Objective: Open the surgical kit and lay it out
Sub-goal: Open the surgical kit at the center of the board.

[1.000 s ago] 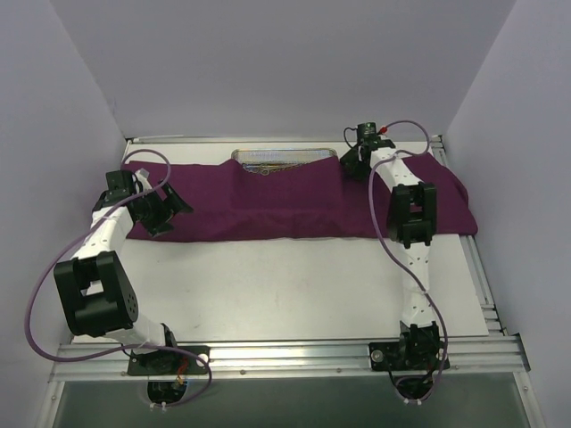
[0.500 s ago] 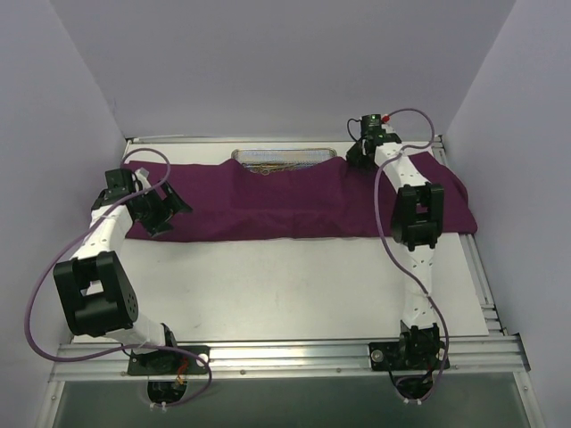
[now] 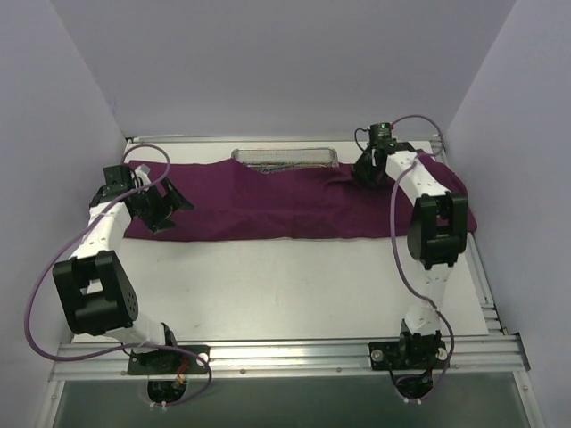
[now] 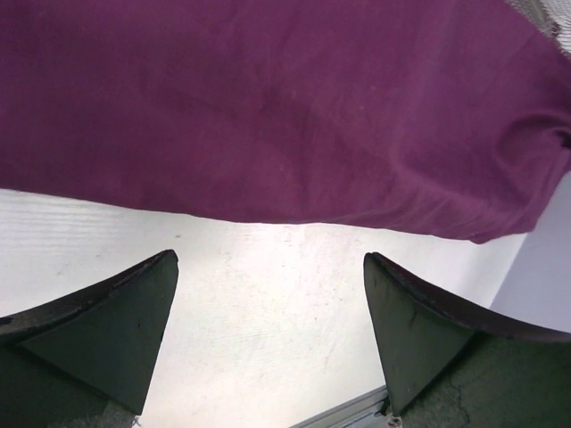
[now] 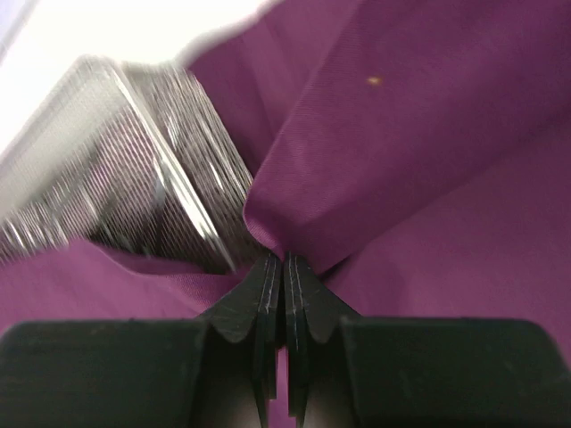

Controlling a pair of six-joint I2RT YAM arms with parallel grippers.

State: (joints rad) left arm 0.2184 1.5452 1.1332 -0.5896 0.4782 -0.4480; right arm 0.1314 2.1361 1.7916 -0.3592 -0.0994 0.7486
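Note:
The surgical kit's deep-purple cloth wrap point(image 3: 268, 201) lies spread across the back of the table. Its silver wire-mesh tray point(image 3: 284, 159) shows at the back centre, with its near side under the cloth. My right gripper point(image 3: 364, 171) is shut on a raised fold of the cloth point(image 5: 401, 160) just beside the tray's corner point(image 5: 152, 160); its closed fingertips point(image 5: 284, 259) pinch the fabric. My left gripper point(image 3: 169, 203) stands open over bare table, just in front of the cloth's near edge point(image 4: 268, 107). Nothing lies between the left gripper's fingertips point(image 4: 269, 259). What lies in the tray cannot be made out.
White walls close in the table on the left, back and right. An aluminium rail point(image 3: 285, 352) runs along the near edge between the arm bases. The cloth's right end point(image 3: 459, 209) bunches close to the right wall.
My right gripper has shut on the cloth beside the tray and drawn it to the right and nearer, baring more of the tray's right end. The left gripper has barely moved.

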